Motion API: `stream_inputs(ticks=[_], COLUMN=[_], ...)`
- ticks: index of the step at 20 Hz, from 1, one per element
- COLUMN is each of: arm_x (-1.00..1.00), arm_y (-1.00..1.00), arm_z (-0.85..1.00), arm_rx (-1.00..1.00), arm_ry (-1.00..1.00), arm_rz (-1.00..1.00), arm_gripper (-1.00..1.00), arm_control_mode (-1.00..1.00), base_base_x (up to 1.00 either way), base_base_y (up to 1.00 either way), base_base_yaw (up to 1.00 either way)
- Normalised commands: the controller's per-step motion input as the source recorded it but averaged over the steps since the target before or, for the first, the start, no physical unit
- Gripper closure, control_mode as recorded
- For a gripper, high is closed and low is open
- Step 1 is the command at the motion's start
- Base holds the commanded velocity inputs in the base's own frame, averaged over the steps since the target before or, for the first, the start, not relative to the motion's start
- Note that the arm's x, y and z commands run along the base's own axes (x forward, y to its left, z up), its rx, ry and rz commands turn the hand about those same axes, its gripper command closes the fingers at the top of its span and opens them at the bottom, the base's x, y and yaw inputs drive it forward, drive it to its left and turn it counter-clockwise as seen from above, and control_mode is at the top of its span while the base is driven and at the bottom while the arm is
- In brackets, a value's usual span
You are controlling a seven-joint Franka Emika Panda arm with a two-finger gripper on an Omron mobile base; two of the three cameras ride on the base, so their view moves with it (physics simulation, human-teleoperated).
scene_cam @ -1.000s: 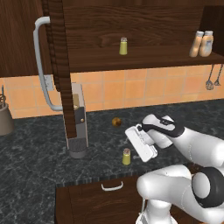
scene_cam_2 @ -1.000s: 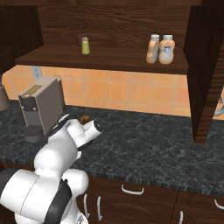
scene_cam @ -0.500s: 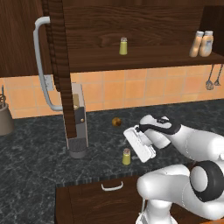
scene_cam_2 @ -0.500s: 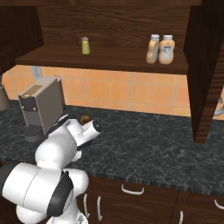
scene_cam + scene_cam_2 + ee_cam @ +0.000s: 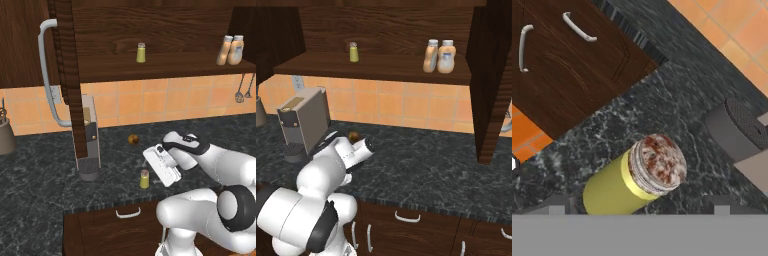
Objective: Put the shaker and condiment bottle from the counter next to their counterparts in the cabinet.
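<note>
A yellow-green shaker (image 5: 144,179) with a grey cap stands near the front edge of the black counter (image 5: 40,185). My gripper (image 5: 639,209) hangs open just above it and to its right. The shaker (image 5: 637,176) lies between the two widely spread fingertips (image 5: 558,205), with no touch visible. The white hand (image 5: 161,165) tilts down to the left. On the cabinet shelf (image 5: 165,67) stands the matching shaker (image 5: 141,52) (image 5: 354,52). Two tan-orange white-capped bottles (image 5: 225,50) (image 5: 236,49) stand side by side at the right end of the shelf (image 5: 430,56) (image 5: 446,56).
A grey coffee machine (image 5: 88,137) stands left of the shaker, behind the edge of the open cabinet door (image 5: 65,75) with its curved handle (image 5: 50,75). A small brown lump (image 5: 133,139) lies near the wall. A utensil jar (image 5: 5,135) stands far left. Drawer handle (image 5: 128,214) is below.
The hand has eased slightly lower toward the counter shaker. The shaker, the bottles and the base have not moved.
</note>
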Motion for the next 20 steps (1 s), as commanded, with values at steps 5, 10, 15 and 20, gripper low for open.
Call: stream_inputs(ticks=[5, 10, 15, 20], arm_x=[-0.42, -0.38, -0.15, 0.0], arm_y=[0.2, 0.23, 0.1, 0.0], arm_z=[0.0, -0.09, -0.3, -0.44], arm_rx=[0.0, 0.0, 0.0, -0.02], arm_ry=[-0.07, -0.06, -0.02, -0.03], arm_rz=[0.0, 0.0, 0.0, 0.0], arm_gripper=[-1.0, -1.0, -1.0, -1.0], arm_control_mode=[-1.0, -1.0, -1.0, -1.0], base_base_x=[0.0, 0.0, 0.0, 0.0], base_base_y=[0.0, 0.0, 0.0, 0.0], base_base_yaw=[0.0, 0.0, 0.0, 0.0])
